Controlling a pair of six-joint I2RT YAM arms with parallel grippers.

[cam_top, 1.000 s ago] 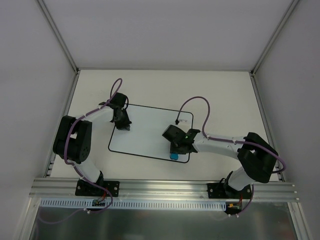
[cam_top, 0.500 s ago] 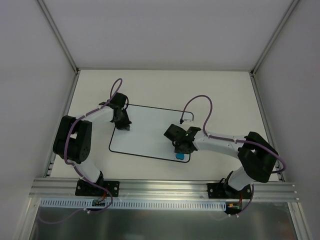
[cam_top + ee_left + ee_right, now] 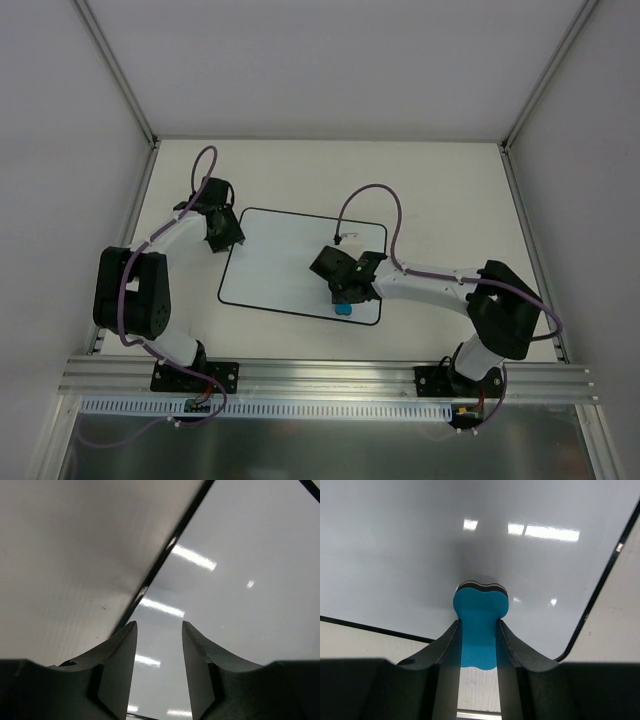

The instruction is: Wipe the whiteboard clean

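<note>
The whiteboard (image 3: 290, 262) lies flat on the table, white with a thin black border; I see no writing on it. My right gripper (image 3: 343, 298) is shut on a blue eraser (image 3: 344, 311) and holds it just above the board near its near right corner. In the right wrist view the eraser (image 3: 481, 607) sits between the fingers above the whiteboard (image 3: 420, 550). My left gripper (image 3: 225, 236) is open and empty at the board's far left edge. In the left wrist view the gripper (image 3: 159, 630) hovers over the board's (image 3: 245, 605) black border.
The cream table (image 3: 440, 190) surrounds the board, with grey walls on three sides. An aluminium rail (image 3: 330, 375) with both arm bases runs along the near edge. The right arm's purple cable (image 3: 368, 192) loops above the board's far right corner.
My left gripper has moved left and farther away, off the board's inner area to its far left edge. My right gripper has moved the eraser only a little, still by the near edge.
</note>
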